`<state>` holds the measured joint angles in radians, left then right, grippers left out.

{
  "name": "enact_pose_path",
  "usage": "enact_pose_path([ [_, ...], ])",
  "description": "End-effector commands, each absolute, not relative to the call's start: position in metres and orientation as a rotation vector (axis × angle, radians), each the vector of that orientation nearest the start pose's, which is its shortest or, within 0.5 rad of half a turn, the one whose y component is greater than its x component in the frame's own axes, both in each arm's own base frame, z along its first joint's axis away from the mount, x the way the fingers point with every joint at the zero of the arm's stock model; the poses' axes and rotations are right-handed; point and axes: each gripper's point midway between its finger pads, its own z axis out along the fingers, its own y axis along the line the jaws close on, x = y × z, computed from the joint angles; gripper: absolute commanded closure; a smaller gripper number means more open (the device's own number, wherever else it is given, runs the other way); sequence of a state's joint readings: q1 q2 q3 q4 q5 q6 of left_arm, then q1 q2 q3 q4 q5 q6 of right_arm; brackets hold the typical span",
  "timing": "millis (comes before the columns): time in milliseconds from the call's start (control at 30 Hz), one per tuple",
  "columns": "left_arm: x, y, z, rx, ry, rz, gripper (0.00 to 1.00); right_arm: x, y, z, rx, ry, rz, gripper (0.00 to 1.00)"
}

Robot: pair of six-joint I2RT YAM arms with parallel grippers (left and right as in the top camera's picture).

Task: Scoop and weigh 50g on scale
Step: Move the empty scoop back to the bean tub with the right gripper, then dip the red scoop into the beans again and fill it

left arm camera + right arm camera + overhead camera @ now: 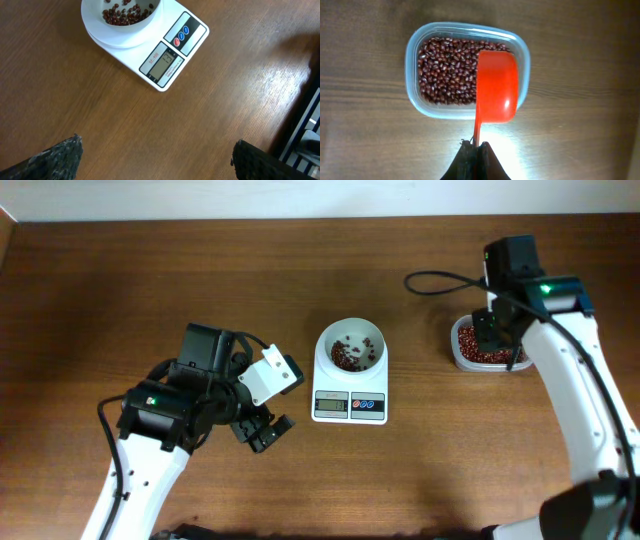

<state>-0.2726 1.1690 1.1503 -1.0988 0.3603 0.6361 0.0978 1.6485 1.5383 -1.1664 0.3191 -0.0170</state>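
My right hand (476, 146) pinches the scoop (496, 90) over the tub (415, 45) of beans (445, 70); my left hand (262, 430) is spread beside the scale (350, 406).

A brown wooden table (150, 280) carries a clear plastic tub (411, 60) toward its right side – a red scoop (496, 85) hangs over the tub's right half – and a black cable (445, 275) loops just beside it

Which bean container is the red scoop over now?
The clear rectangular plastic tub, full of red-brown beans, not the round white bowl on the scale.
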Motion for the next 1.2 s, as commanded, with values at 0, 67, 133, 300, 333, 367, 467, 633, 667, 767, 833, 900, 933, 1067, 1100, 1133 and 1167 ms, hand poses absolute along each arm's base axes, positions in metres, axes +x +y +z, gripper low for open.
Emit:
enact_pose_path([
  [0, 0.241, -0.132, 0.209, 1.253, 2.262, -0.366, 0.01, 0.367, -0.019, 0.168, -0.019, 2.831, -0.412, 0.96],
  [67, 0.241, -0.132, 0.209, 1.253, 2.262, -0.365, 0.01, 0.368, -0.019, 0.165, -0.019, 2.836, -0.414, 0.96],
  [133, 0.241, -0.132, 0.209, 1.253, 2.262, -0.366, 0.01, 0.369, -0.019, 0.164, -0.019, 2.835, -0.413, 0.96],
  [300, 0.241, -0.132, 0.209, 1.253, 2.262, -0.365, 0.01, 0.368, -0.029, 0.164, 0.017, 2.840, -0.423, 0.96],
  [333, 0.241, -0.132, 0.209, 1.253, 2.262, -0.366, 0.01, 0.367, -0.033, 0.163, 0.030, 2.842, -0.429, 0.96],
  [367, 0.241, -0.132, 0.209, 1.253, 2.262, -0.365, 0.01, 0.367, -0.037, 0.161, 0.040, 2.845, -0.432, 0.96],
  [467, 0.241, -0.132, 0.209, 1.253, 2.262, -0.366, 0.01, 0.364, -0.051, 0.149, 0.096, 2.855, -0.440, 0.96],
  [633, 0.241, -0.132, 0.209, 1.253, 2.262, -0.366, 0.01, 0.363, -0.065, 0.126, 0.157, 2.850, -0.426, 0.96],
  [667, 0.241, -0.132, 0.209, 1.253, 2.262, -0.365, 0.01, 0.364, -0.066, 0.122, 0.163, 2.846, -0.426, 0.96],
  [767, 0.241, -0.132, 0.209, 1.253, 2.262, -0.366, 0.01, 0.366, -0.064, 0.110, 0.167, 2.836, -0.397, 0.96],
  [833, 0.241, -0.132, 0.209, 1.253, 2.262, -0.365, 0.01, 0.367, -0.061, 0.105, 0.164, 2.834, -0.366, 0.96],
  [900, 0.241, -0.132, 0.209, 1.253, 2.262, -0.365, 0.01, 0.367, -0.058, 0.101, 0.160, 2.833, -0.342, 0.96],
  [933, 0.241, -0.132, 0.209, 1.253, 2.262, -0.365, 0.01, 0.368, -0.058, 0.099, 0.160, 2.831, -0.339, 0.96],
  [1067, 0.241, -0.132, 0.209, 1.253, 2.262, -0.366, 0.01, 0.371, -0.049, 0.095, 0.151, 2.825, -0.263, 0.96],
  [1100, 0.241, -0.132, 0.209, 1.253, 2.262, -0.366, 0.01, 0.372, -0.046, 0.094, 0.147, 2.823, -0.233, 0.96],
  [1133, 0.241, -0.132, 0.209, 1.253, 2.262, -0.366, 0.01, 0.374, -0.041, 0.094, 0.141, 2.820, -0.196, 0.96],
  [1167, 0.241, -0.132, 0.209, 1.253, 2.262, -0.366, 0.01, 0.375, -0.037, 0.094, 0.136, 2.819, -0.159, 0.96],
])
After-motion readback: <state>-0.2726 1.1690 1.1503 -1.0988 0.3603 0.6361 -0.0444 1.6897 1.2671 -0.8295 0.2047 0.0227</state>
